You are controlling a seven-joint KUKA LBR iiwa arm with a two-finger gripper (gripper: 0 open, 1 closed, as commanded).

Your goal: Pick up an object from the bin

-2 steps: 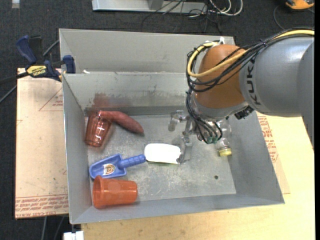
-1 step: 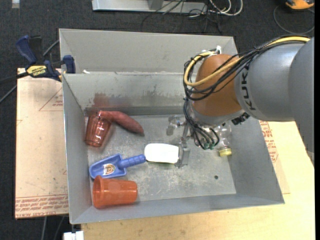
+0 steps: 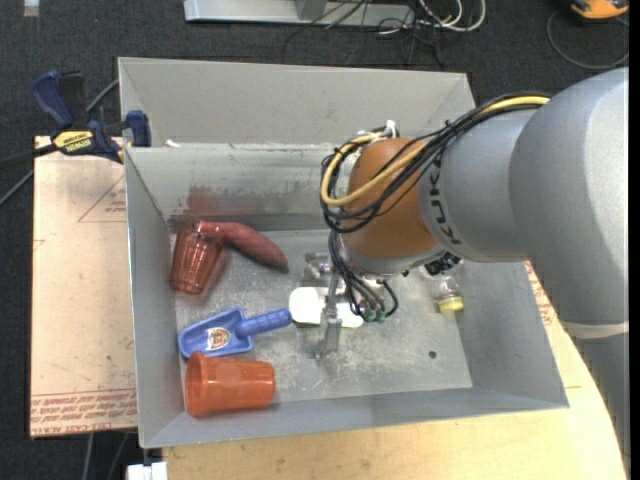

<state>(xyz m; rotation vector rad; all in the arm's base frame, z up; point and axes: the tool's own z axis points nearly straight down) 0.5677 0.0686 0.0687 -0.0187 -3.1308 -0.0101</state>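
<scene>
Gripper sat low over the middle of the bin, above a small white block. Couldn't tell whether it was spread or pressed together, since the wrist and cables blocked that. Block lay flat on the floor with the scoop handle end just beside its left edge. Likely light, stiff plastic or foam: smooth faces, so probably slippery, and not fragile-looking. Best hold was probably across its short sides, coming in from front and back to clear the scoop handle, and pinching low because a light block could skate away if clipped on a corner. Other items were well apart from it: red cup and brown tuber at the left wall, orange cup at front left, and a yellow bit on the right.
</scene>
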